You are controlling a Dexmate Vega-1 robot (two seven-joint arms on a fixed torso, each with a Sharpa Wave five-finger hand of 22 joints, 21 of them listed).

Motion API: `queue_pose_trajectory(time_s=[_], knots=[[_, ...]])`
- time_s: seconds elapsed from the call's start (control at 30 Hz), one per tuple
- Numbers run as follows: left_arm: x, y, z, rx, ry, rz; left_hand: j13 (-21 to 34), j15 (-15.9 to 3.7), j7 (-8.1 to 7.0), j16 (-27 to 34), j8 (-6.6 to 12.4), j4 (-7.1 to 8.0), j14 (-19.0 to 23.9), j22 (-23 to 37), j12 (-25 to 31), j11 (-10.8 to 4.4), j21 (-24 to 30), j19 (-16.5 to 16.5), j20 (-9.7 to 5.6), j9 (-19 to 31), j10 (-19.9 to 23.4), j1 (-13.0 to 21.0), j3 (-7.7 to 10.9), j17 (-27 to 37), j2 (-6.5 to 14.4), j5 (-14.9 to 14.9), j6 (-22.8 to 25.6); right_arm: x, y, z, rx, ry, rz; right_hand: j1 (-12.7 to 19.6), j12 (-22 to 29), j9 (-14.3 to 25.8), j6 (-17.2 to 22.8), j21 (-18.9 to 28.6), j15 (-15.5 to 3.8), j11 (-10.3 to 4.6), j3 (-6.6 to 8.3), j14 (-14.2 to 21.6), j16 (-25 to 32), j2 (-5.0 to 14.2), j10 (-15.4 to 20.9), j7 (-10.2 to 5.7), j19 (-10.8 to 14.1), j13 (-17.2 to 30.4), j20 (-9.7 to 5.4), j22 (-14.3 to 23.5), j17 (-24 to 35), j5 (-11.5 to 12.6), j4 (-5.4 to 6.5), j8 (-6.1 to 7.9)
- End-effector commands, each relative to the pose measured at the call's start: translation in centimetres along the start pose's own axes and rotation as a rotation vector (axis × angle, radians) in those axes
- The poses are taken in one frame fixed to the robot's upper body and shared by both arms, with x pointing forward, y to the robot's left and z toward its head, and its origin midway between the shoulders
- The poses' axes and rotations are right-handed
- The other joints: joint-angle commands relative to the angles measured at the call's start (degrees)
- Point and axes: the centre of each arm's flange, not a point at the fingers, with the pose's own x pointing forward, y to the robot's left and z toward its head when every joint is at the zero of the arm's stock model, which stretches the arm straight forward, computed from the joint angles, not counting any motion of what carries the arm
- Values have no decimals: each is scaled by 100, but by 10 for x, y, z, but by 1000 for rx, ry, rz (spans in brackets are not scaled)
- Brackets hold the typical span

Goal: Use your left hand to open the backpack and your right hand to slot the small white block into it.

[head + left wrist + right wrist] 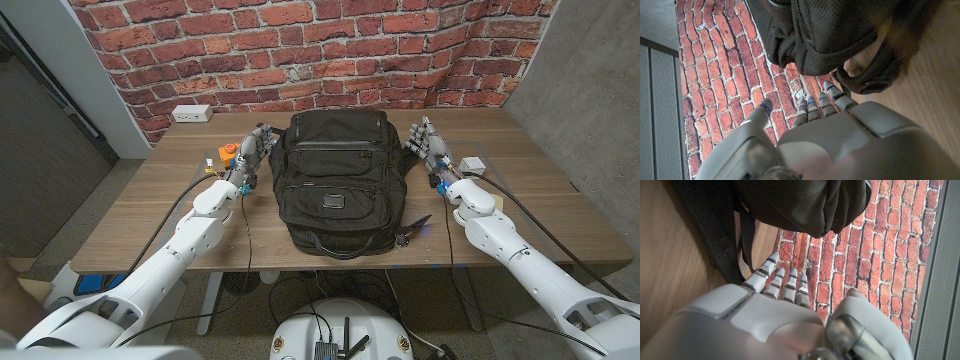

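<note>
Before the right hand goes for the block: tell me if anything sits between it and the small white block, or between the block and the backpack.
Nothing visible blocks the right hand from the small white block, which lies on bare table just outside that hand. The hand itself stands between the block and the backpack, and the backpack looks zipped shut, with the left hand only beside it.

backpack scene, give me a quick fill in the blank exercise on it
1. The backpack lies on a ____ table.
2. The wall behind the table is made of ____.
3. The small white block sits beside the ____ hand.
4. The left hand holds ____.

Missing words: wooden; brick; right; nothing
</note>
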Motion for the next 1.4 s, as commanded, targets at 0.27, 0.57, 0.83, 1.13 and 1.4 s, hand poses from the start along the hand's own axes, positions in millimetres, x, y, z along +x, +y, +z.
queue_pose_trajectory(time_s=[0.27,0.57,0.83,1.13,1.4], knots=[[-1,5,17,51,1,-4,14,-39,-4,28,26,-44,76,22,42,4,39,73,-15,6,62,51,50,5,188,26,74,-3,5,9,-41,-37,-9,34,41,27,56,30,-34,-2,60,38,31,46,41,26,1,-14,-8,7,-23,34,-37,29],[-11,6,26,77,-9,18,13,-45,-14,18,19,-85,75,21,33,-16,23,37,-30,5,53,45,59,4,165,23,74,-8,4,13,-52,-37,-9,26,38,26,52,20,-51,-1,73,20,23,52,40,22,-39,-30,-25,7,-49,42,-58,22],[-15,5,29,88,-12,24,12,-48,-20,12,12,-121,75,21,27,-27,13,12,-53,4,50,37,60,2,137,19,66,-17,2,15,-64,-35,-20,23,37,25,53,21,-58,-4,84,19,22,54,39,20,-50,-42,-34,6,-72,47,-77,19],[-21,3,32,107,-16,40,10,-54,-28,5,8,-175,72,20,24,-33,6,-10,-73,2,49,41,61,-3,105,16,65,-25,-4,20,-96,-40,-22,24,36,23,56,25,-65,-10,100,31,25,53,42,15,-59,-56,-36,5,-104,53,-104,16],[-28,9,39,134,-21,75,9,-48,-30,1,5,-225,74,19,19,-33,4,-19,-77,2,45,49,68,-6,95,15,63,-30,-9,29,-164,-34,-32,34,37,21,73,21,-101,-47,118,33,23,49,49,-17,-82,-68,-60,4,-136,57,-136,18]])
